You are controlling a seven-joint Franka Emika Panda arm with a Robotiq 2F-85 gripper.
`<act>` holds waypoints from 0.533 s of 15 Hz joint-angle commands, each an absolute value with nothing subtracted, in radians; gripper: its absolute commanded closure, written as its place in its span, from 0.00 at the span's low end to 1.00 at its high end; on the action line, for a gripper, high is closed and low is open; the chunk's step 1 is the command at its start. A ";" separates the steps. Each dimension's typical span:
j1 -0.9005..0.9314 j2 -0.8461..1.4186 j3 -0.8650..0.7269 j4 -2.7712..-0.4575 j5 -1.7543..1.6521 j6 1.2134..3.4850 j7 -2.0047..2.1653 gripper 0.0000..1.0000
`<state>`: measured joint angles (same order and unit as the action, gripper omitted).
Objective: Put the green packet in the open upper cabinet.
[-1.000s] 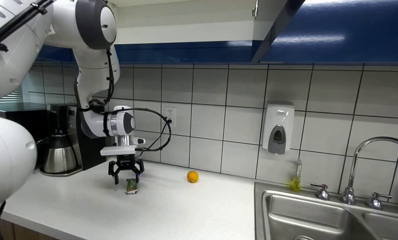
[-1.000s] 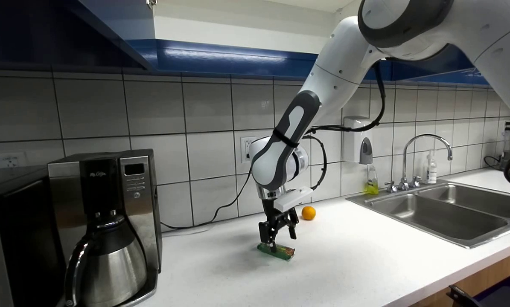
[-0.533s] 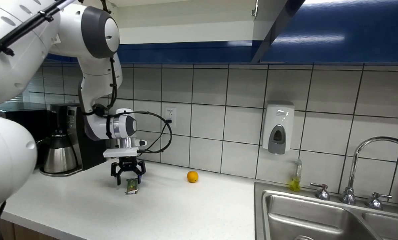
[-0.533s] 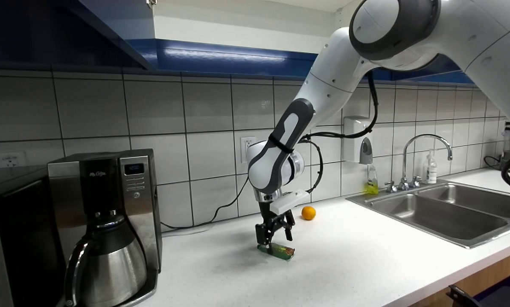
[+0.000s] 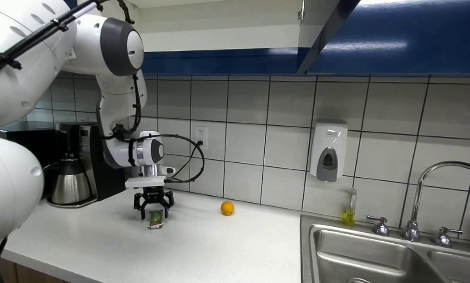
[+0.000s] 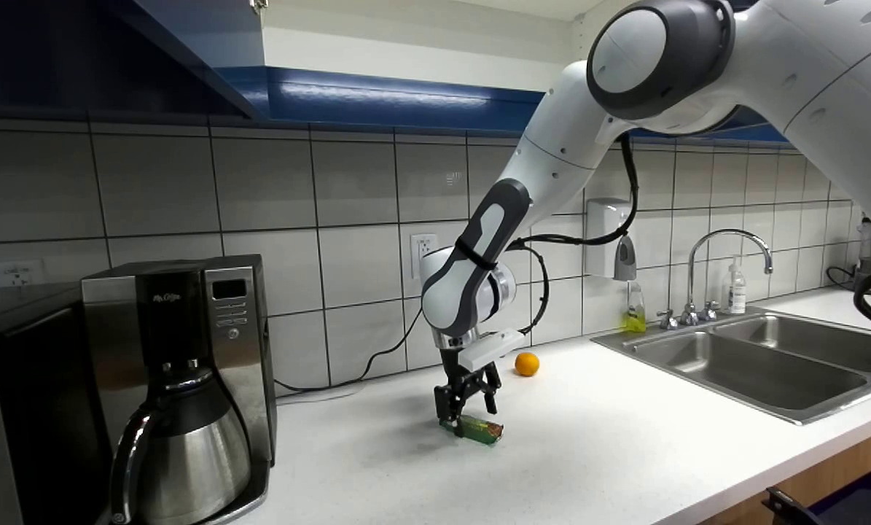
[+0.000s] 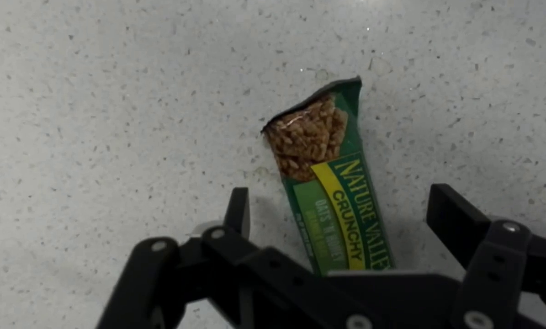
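Observation:
The green packet, a flat bar wrapper with a yellow stripe and an oat picture, lies on the white counter, slightly slanted in the wrist view. My gripper is open above it, one finger on each side with a gap to the wrapper. Its near end is hidden behind the gripper body. In both exterior views the fingertips hang low over the packet, and one finger covers part of the packet. Along the top of both exterior views runs the open upper cabinet, white inside with a blue lower edge.
An orange ball sits near the tiled wall. The coffee maker stands beside the arm, and the metal sink is farther along. A swung-out cabinet door and a soap dispenser are above the counter.
The arm has come down a little and shifted slightly sideways, bringing the open fingers to either side of the packet. The packet has not moved.

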<state>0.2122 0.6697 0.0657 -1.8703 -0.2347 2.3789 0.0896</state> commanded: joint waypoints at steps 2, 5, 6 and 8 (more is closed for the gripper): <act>0.228 0.698 0.052 -1.820 -0.224 2.350 0.101 0.00; 0.230 0.707 0.050 -1.811 -0.225 2.350 0.102 0.00; 0.230 0.709 0.050 -1.808 -0.225 2.349 0.102 0.00; 0.228 0.714 0.050 -1.802 -0.223 2.348 0.101 0.21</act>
<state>0.2125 0.6990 0.0635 -1.8372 -0.2343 2.3787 0.0896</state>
